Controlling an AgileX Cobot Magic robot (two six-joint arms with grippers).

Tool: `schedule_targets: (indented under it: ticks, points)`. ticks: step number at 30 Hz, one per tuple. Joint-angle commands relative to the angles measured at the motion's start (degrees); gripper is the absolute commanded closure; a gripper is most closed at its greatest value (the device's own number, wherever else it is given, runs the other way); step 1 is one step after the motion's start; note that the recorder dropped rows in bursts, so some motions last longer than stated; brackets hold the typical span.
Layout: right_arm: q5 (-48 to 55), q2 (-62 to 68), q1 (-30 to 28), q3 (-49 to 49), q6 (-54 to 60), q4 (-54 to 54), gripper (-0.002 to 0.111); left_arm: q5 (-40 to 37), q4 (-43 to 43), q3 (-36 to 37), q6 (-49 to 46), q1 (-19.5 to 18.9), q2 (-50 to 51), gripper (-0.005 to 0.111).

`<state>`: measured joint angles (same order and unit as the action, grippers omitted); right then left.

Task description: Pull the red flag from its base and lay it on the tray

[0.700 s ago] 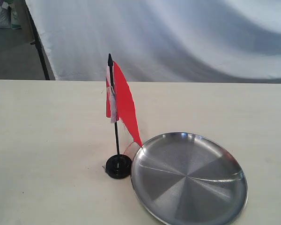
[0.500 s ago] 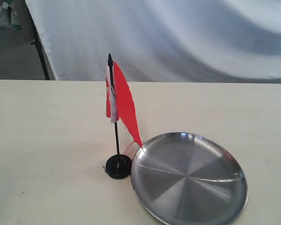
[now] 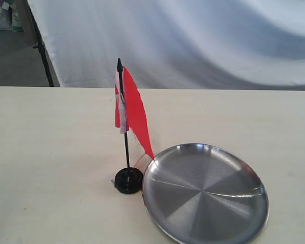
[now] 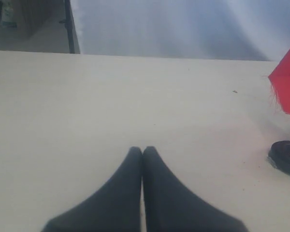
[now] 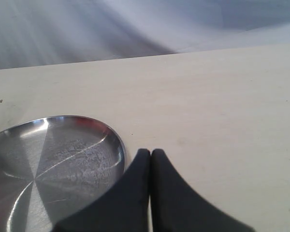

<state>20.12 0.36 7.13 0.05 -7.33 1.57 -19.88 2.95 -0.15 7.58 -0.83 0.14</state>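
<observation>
The red flag (image 3: 132, 109) is standing upright in the base (image 3: 128, 180), just beside the tray (image 3: 203, 198). The left gripper (image 4: 142, 150) and the right gripper (image 5: 151, 152) are both showing fingers pressed together above the table (image 3: 51, 152).

The small bright red cloth flag (image 3: 135, 109), centre left in the exterior view, is thin matt fabric with a frayed lower edge, and its whitish patch (image 3: 122, 113) is equally dull. The small round black plastic base (image 3: 128, 180) has a slight gloss. The large round stainless-steel tray (image 3: 203, 195), lower right, is polished bright, with radial brushing and fine scratches. The pale tabletop (image 3: 51, 152) looks smooth and matt. The white cloth backdrop (image 3: 193, 40) lies in soft folds. The left gripper (image 4: 142, 151) and right gripper (image 5: 150, 152) are smooth matt black.
</observation>
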Motion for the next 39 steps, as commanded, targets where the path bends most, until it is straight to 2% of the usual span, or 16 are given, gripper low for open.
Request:
schedule_targets:
  ticks: [1, 5, 10, 15, 18, 21, 24, 27, 29, 35, 39]
  points:
    - [-0.34, -0.36, -0.12, -0.05, 0.00, 0.43, 0.109, 8.31, -0.36, 0.15, -1.85, -0.09, -0.14, 0.107]
    - [-0.34, -0.36, -0.12, -0.05, 0.00, 0.43, 0.109, 5.76, -1.33, -4.91, -3.10, -0.09, -0.14, 0.107]
    - [-0.34, -0.36, -0.12, -0.05, 0.00, 0.43, 0.109, 7.14, -1.33, -13.50, -5.79, -0.09, -0.14, 0.107]
    - [-0.34, -0.36, -0.12, -0.05, 0.00, 0.43, 0.109, 3.11, -2.95, -22.33, -9.40, -0.09, 7.55, 0.107]
    - [-0.34, -0.36, -0.12, -0.05, 0.00, 0.43, 0.109, -1.60, -8.30, -28.85, -17.04, -0.09, 15.22, 0.107]
    - [-0.34, -0.36, -0.12, -0.05, 0.00, 0.43, 0.109, -5.99, -20.39, -33.54, -31.56, -0.09, 22.85, 0.107]
    - [-0.34, -0.36, -0.12, -0.05, 0.00, 0.43, 0.109, -9.50, -40.91, -34.77, -53.63, -0.09, 28.70, 0.107]
    - [-0.34, -0.36, -0.12, -0.05, 0.00, 0.43, 0.109, -14.27, -55.83, -34.67, -70.92, -0.09, 33.40, 0.107]
    - [-0.34, -0.36, -0.12, -0.05, 0.00, 0.43, 0.109, -15.86, -59.17, -34.67, -73.97, -0.09, 36.55, 0.107]
    - [-0.34, -0.36, -0.12, -0.05, 0.00, 0.43, 0.109, -16.58, -62.53, -33.87, -73.55, -0.09, 45.75, 0.107]
    - [-0.34, -0.36, -0.12, -0.05, 0.00, 0.43, 0.109, -16.58, -69.61, -30.95, -82.06, -0.09, 52.17, 0.107]
